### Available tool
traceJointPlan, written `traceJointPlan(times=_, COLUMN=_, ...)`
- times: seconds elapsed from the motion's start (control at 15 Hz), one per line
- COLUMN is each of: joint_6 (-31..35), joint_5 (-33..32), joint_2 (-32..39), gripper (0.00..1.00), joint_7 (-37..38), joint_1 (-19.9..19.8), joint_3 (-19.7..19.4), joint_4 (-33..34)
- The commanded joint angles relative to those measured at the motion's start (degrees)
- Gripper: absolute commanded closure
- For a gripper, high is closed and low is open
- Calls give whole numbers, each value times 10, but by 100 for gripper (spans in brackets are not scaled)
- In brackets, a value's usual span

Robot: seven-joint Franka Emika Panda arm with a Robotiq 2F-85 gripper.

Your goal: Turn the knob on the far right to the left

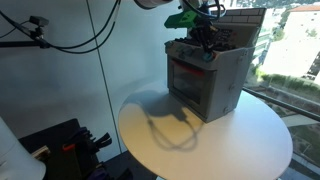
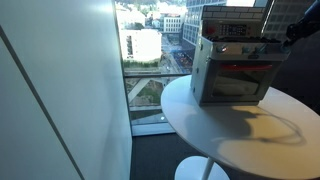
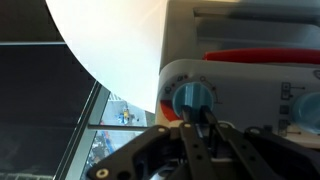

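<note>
A grey toy oven stands on the round white table in both exterior views (image 1: 205, 82) (image 2: 235, 72). In the wrist view its blue knob (image 3: 192, 97) sits in a white and red dial at the end of the control strip. My gripper (image 3: 197, 118) has its two dark fingers close together, pinched on the knob's ridge from below in the picture. In the exterior views the gripper (image 1: 204, 46) (image 2: 291, 33) presses against the oven's upper front. A second blue knob (image 3: 306, 106) shows at the right edge of the wrist view.
The white table (image 1: 200, 145) (image 2: 250, 135) stands by a tall window with a city far below. A white wall panel (image 2: 60, 90) is beside it. Black cables hang in the air, and black gear (image 1: 70, 140) sits near the table.
</note>
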Motion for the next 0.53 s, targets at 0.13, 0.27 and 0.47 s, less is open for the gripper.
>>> traceJointPlan(times=0.13, joint_6=-32, joint_5=-18, joint_2=-19, gripper=56, joint_7=5, joint_1=1, joint_3=-10, joint_4=-4)
traceJointPlan(times=0.27, joint_6=-43, joint_5=-16, joint_2=-23, gripper=41, joint_7=4, joint_1=-1, joint_3=-13, joint_4=-5)
traceJointPlan(times=0.47, joint_6=-70, joint_5=-11, joint_2=-34, gripper=17, joint_7=2, joint_1=-2, joint_3=-16, joint_4=-7)
